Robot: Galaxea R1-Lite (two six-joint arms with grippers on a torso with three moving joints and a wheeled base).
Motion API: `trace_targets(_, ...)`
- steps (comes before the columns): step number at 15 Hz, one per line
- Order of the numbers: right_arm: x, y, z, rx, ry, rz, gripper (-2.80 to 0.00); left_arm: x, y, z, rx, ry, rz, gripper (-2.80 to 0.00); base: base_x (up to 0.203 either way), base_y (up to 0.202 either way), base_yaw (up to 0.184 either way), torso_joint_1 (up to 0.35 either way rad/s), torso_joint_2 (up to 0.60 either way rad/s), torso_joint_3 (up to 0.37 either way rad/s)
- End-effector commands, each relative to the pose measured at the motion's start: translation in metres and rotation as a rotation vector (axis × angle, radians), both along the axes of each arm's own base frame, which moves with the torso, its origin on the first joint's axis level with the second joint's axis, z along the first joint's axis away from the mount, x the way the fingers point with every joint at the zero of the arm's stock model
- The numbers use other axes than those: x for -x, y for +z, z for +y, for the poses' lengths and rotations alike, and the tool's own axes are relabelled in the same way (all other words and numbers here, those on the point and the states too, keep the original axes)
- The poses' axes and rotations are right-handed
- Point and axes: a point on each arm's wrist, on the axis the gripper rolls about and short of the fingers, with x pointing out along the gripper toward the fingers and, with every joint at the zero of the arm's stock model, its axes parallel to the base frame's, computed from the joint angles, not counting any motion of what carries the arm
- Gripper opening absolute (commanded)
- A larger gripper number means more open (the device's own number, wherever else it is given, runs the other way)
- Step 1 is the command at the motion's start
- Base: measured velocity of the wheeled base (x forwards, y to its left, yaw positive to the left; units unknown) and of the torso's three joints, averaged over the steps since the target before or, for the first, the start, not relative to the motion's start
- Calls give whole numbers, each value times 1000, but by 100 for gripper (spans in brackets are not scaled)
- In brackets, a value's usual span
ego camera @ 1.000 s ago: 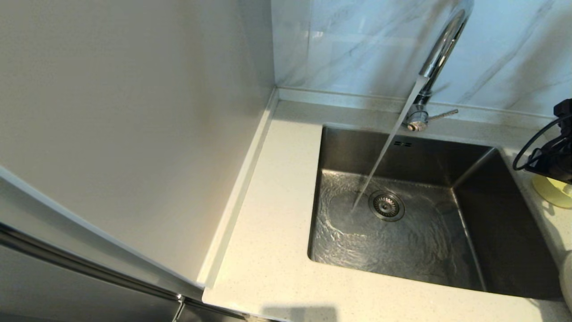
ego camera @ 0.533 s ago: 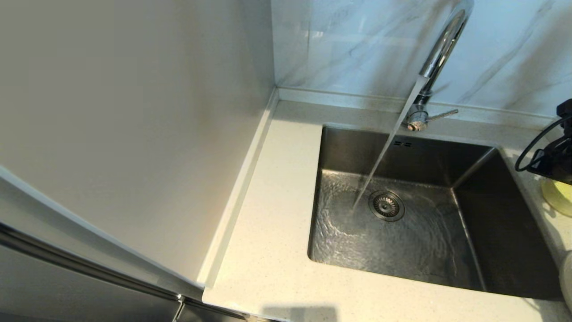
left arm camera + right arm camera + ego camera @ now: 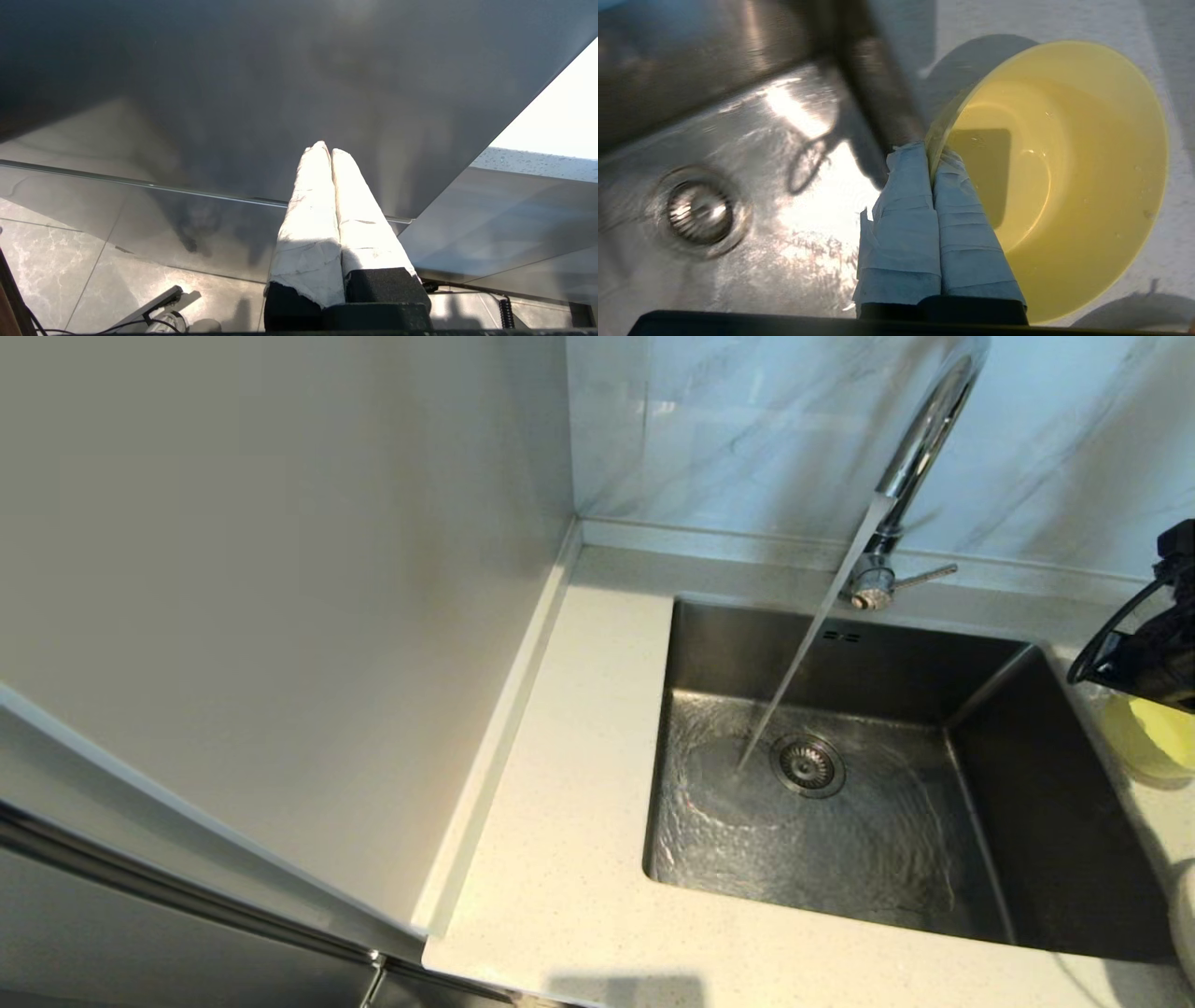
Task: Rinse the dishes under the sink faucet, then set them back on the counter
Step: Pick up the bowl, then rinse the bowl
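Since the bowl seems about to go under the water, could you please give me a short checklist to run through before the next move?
1. Right gripper grip on the bowl: jaws pinch its rim, one inside and one outside. Ok.
2. Water running: the faucet pours a steady stream into the sink. Ok.
3. Sink free for rinsing: only water and the drain show in it. Ok.
4. Bowl position: it is at the sink's right edge, over the counter, not under the stream. Not ok yet.
5. Left gripper: jaws shut, empty, low and away from the sink. Ok.
6. Plate and chopsticks: positions cannot be made out. Cannot tell.
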Motion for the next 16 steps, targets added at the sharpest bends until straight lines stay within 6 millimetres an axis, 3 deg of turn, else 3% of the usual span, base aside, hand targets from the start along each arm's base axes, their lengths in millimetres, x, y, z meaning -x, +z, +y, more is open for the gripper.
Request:
trace_targets(1,22,28,24,4,65,-72,-280,0,0,0,0,0,0,-280,0,0,0,0,0,0)
trace_targets(4,59,44,62,-60,251,-126,-280,0,0,0,0,0,0,-280,0,0,0,0,0,0)
trace_targets(9,115,27,90,-338,606,-193,-280,0,0,0,0,0,0,-280,0,0,0,0,0,0)
trace_targets(11,119,22,99,-349,740,-289,-280,0,0,0,0,0,0,-280,0,0,0,0,0,0)
trace_targets(16,102,16,148,-489,905,-519,-280,0,0,0,0,0,0,-280,0,0,0,0,0,0)
